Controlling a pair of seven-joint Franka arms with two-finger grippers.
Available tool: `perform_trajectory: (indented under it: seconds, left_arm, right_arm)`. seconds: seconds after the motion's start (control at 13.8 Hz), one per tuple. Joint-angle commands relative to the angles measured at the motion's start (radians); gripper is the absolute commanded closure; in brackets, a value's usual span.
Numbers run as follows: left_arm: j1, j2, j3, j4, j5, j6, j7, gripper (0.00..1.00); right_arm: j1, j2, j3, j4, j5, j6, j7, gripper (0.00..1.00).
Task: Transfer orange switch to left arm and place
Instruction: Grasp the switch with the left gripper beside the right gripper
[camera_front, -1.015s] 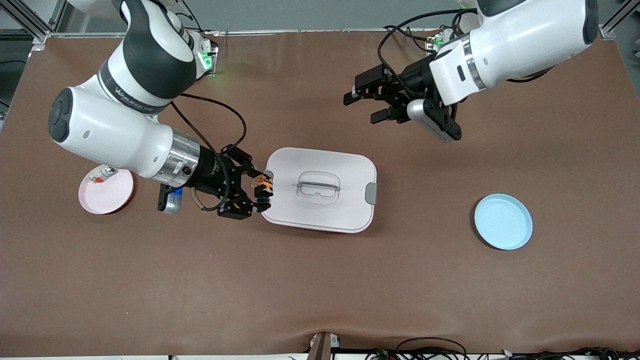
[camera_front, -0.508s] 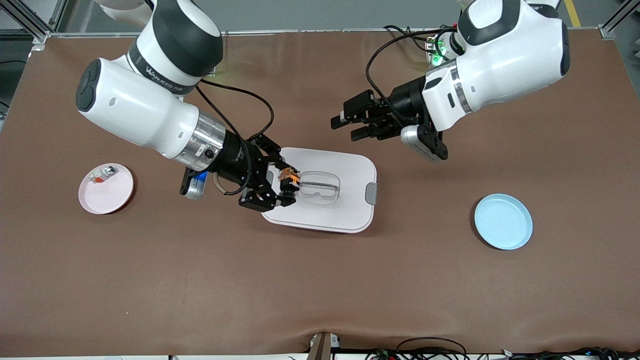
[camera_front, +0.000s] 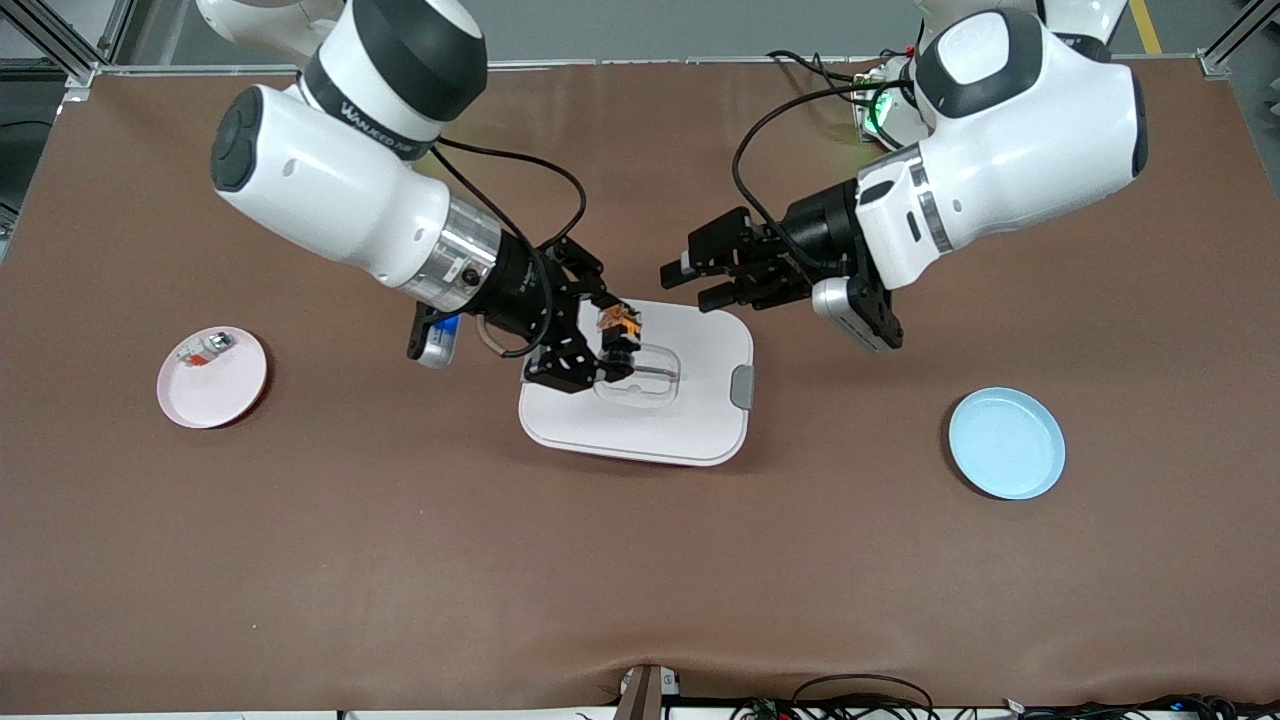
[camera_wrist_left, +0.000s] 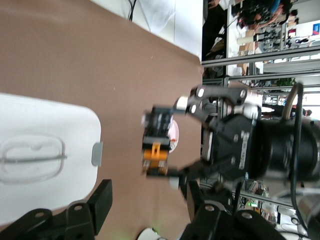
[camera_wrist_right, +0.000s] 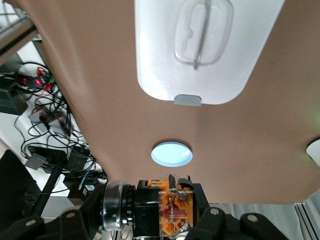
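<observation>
The right arm's black two-finger gripper (camera_front: 612, 345) hangs over the large white lidded box (camera_front: 690, 425), closed on the tiny black push-button switch with orange marks (camera_front: 617, 326). The left arm's black gripper (camera_front: 688, 283) is near it in the air, over the box's edge toward the robots' bases, fingers (camera_front: 720, 296) parted, holding nothing.

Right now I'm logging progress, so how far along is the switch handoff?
Pickup looks done: the right gripper holds the orange switch in the air over the box. In hand: the open left gripper hovers close by. Left: the handoff itself, then carrying it on.
</observation>
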Motion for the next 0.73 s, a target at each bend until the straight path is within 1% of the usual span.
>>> perform_trajectory:
  seconds: [0.0, 0.15, 0.44, 0.65]
  left_arm:
    - [-0.037, 0.043, -0.002, 0.031, -0.008, 0.086, 0.048, 0.32]
    - [-0.041, 0.057, -0.002, 0.031, -0.01, 0.114, 0.072, 0.32]
    - [-0.04, 0.057, -0.003, 0.025, -0.005, 0.115, 0.109, 0.32]
    - [-0.051, 0.057, -0.003, 0.026, -0.007, 0.115, 0.109, 0.35]
  right_arm:
    - [0.029, 0.016, -0.016, 0.036, 0.007, -0.01, 0.051, 1.0]
    - [0.038, 0.016, -0.017, 0.036, 0.007, -0.007, 0.057, 1.0]
    - [0.043, 0.016, -0.017, 0.036, 0.007, -0.005, 0.059, 1.0]
    - [0.05, 0.017, -0.019, 0.036, 0.005, 0.003, 0.068, 1.0]
